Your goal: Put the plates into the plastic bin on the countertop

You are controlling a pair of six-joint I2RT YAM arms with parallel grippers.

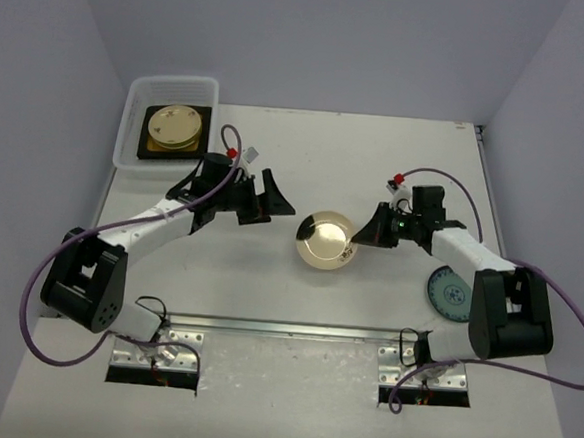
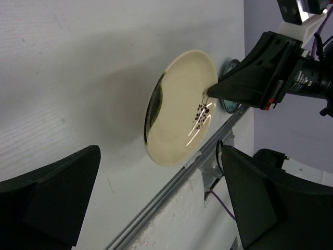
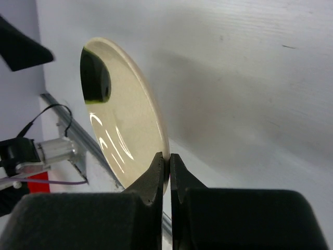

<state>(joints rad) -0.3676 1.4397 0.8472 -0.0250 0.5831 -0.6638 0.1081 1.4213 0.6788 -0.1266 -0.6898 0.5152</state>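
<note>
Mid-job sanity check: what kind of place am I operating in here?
Probably a lab test cell rather than a kitchen: plain lavender walls box in an off-white countertop, a metal mounting rail runs along its front edge, and the only housewares are plates and a plastic bin.

White links (image 1: 146, 221), black joints (image 1: 87, 285), looping purple cables (image 1: 27, 306); the left gripper (image 1: 270, 214) and right gripper (image 1: 354, 245) have black wedge-shaped jaws.

There are at least five plates: one cream plate (image 1: 326, 239), one blue plate (image 1: 449, 292), at least two yellow plates (image 1: 173, 125), one dark square plate (image 1: 201, 148). One bin (image 1: 128, 133).
</note>
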